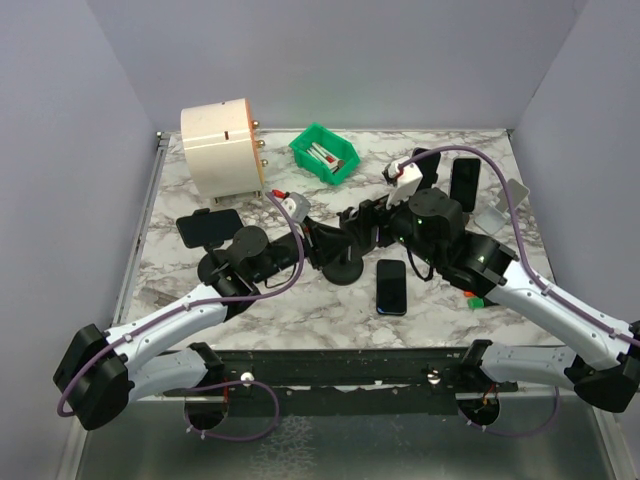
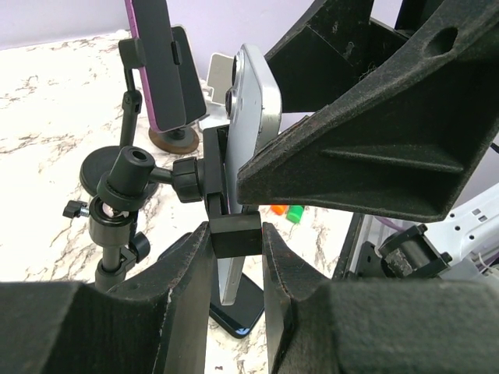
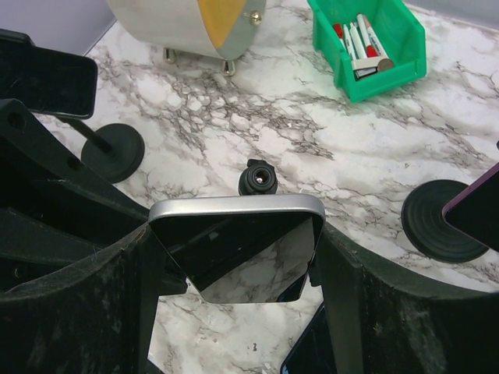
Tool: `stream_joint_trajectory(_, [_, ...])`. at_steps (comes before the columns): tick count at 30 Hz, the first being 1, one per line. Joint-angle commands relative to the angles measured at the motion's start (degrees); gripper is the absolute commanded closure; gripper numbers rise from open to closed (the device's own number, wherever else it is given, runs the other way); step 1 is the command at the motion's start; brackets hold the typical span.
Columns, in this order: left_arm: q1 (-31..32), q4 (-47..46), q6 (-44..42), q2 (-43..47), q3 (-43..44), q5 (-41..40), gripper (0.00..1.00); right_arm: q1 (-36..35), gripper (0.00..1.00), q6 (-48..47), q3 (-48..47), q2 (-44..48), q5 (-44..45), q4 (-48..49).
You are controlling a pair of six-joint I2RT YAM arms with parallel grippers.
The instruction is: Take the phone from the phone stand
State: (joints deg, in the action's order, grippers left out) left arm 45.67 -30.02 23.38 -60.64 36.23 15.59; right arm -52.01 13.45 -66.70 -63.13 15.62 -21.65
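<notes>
Within the right tool sits the phone.

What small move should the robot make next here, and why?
Probably the right claw should ease the silver-edged phone upward, out of the black phone stand. Its fingers pinch the phone's two sides, and the left claw clamps the stand's lower bracket, so the stand should stay put.

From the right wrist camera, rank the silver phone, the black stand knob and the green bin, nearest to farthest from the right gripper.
1. silver phone, between the fingers of the right gripper.
2. black stand knob, just beyond the phone's top edge.
3. green bin, far at upper right.
</notes>
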Motion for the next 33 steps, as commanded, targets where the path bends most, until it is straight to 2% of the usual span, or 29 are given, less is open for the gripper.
stream_joint_trajectory(1, [-0.33,-1.91,0.36,0.44,1.17,2.50,1.00,0.49,1.00,-1.15,-1.55,-0.24,-5.46,1.96])
stream_joint_trajectory(18, [-0.53,-5.55,2.19,3.03,-3.20,5.26,1.00,0.46,1.00,-5.32,2.95,7.26,-6.53,0.67])
stream_joint_trajectory(33, [-2.91,-10.95,5.42,1.28,-4.46,8.39,1.00,0.47,0.99,-6.17,4.55,9.64,-12.19,1.02])
